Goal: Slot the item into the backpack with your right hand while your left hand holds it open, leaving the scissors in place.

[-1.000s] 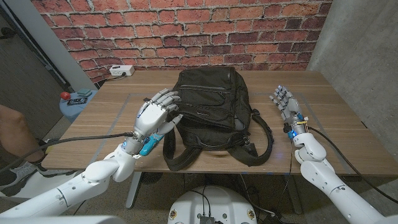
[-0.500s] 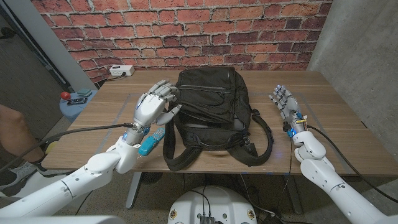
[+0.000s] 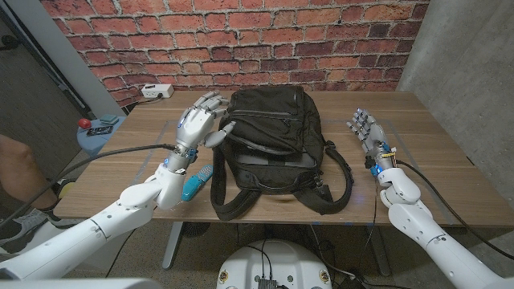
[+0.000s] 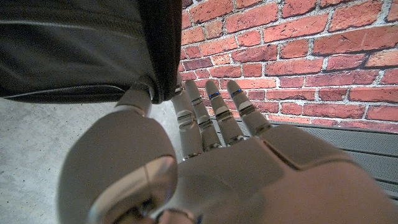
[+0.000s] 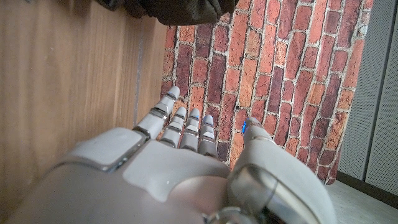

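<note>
Nearest the robot, a blue object (image 3: 196, 183), small and rounded, is lying on the wooden table (image 3: 450, 152) just beside the left forearm and close to the backpack's near left corner; what it is cannot be told, and it may be the item named in the task. The black backpack (image 3: 273, 144) is lying flat in the middle of the table, its shoulder straps (image 3: 336, 186) trailing toward the near edge and its top toward the robot.

The left hand (image 3: 197, 127) is hovering at the backpack's left side, raised above the tabletop, fingers spread and slightly curled. In the left wrist view, a fingertip (image 4: 138, 98) is touching the dark edge of the bag (image 4: 81, 46) by a zipper seam; whether it is actually pinching the fabric cannot be told.

The right hand (image 3: 365, 132) is standing well apart from the backpack on the right side of the table, fingers extended and holding nothing. The right wrist view is showing its fingers (image 5: 180, 124) stretched out close to the wood.

Farther off, a white power strip (image 3: 157, 91) is sitting at the table's far left corner. Left of the table, a red knob (image 3: 82, 122) is sitting on a light blue surface (image 3: 90, 138).
</note>
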### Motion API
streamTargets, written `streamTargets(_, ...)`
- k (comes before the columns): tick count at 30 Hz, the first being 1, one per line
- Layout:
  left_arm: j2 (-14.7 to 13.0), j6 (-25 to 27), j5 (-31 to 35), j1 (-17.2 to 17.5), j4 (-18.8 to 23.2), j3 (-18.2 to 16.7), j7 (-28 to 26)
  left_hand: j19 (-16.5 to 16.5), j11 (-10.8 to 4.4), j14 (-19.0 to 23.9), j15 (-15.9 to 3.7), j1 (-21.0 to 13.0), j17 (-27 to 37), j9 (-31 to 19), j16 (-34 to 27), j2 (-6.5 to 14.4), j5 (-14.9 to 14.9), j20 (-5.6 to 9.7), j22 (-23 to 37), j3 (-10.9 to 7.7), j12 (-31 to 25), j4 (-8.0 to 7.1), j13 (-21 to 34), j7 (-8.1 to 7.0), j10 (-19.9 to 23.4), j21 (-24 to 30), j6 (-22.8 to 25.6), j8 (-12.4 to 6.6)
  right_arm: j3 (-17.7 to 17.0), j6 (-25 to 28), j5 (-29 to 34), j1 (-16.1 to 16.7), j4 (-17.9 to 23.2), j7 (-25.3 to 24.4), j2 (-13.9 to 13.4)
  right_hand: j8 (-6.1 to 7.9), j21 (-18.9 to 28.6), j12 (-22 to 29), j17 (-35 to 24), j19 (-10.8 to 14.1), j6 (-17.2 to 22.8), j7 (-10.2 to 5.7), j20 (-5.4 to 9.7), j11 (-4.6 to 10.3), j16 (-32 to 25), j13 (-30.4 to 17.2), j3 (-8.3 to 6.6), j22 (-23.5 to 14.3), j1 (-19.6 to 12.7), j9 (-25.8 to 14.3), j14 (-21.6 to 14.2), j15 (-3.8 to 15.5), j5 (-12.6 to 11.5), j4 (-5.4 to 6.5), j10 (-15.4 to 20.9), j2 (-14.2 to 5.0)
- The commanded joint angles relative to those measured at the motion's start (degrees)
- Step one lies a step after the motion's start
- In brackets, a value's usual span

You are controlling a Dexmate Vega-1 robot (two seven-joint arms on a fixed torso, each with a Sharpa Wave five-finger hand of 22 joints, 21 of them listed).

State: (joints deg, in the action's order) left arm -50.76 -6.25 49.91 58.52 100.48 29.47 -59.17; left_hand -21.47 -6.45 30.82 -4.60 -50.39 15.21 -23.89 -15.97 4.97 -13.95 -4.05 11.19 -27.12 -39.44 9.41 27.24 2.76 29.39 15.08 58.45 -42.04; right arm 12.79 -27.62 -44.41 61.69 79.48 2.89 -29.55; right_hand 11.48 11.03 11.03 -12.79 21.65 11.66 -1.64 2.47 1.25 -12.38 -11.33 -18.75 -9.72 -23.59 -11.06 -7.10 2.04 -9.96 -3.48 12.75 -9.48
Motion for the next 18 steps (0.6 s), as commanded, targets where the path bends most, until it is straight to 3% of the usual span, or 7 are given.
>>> streamTargets(1, 2.9, -3.1, -3.3, -3.6, -1.9, 0.7, 3.5, -0.1, -0.19, 0.4, -0.07, -2.8, 0.3, 0.0, 0.1, 2.2, 0.2, 0.54, 0.0, -0.36, -0.5, -0.01, 0.2, -0.07, 0.5, 0.4, 0.7, -0.43, -0.1, 1.1, 0.8, 0.4, 1.5, -1.1, -1.2, -0.12, 0.1, 0.4, -0.1, 0.5, 0.2, 0.31, 2.63, -0.08, -0.4, -0.2, -0.22, -0.1, 0.0, -0.1, -0.2, 2.08, -0.3, 0.00, -0.2, -0.21)
streamTargets(18, 5.8, -4.8, -9.0, -6.0, -3.4, -0.1, 8.6, -0.2, -0.47, 0.9, -0.29, -2.9, 0.3, -0.1, 0.5, 1.9, 0.3, 0.70, 0.0, -0.78, -1.0, -0.02, 0.5, -0.17, 1.1, 0.4, 0.8, -0.87, -0.2, 3.9, 2.7, 1.6, 5.2, -3.6, -3.7, -0.11, 0.1, 0.4, -0.1, 0.6, 0.3, 0.34, 2.56, -0.21, -0.4, -0.2, -0.31, -0.1, -0.1, -0.1, -0.2, 2.00, -0.3, -0.17, -0.2, -0.21)
